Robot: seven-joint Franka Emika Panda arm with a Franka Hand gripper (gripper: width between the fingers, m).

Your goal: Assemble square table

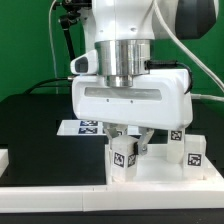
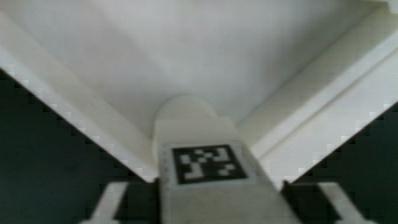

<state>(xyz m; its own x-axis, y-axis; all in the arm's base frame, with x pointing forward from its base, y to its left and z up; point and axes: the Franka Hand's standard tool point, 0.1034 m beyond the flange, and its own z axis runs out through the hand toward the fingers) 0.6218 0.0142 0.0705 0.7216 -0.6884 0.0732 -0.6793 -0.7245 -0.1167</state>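
Hand over a leg post

As we looked, our hand (image 1: 128, 143) straddled the upright leg post (image 1: 122, 157) on the square panel (image 1: 160, 172); we could not tell if it gripped.

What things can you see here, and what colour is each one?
Leg posts: three, white with black-and-white tags; one between the tool's fingers, two toward the exterior view's right.
Square panel: one, white, under the posts.
Marker board: one, white with tags, flat on the table behind.
Table: one, black.
Backdrop: green.
Tool: one, white body, around one post; grip cannot be confirmed.
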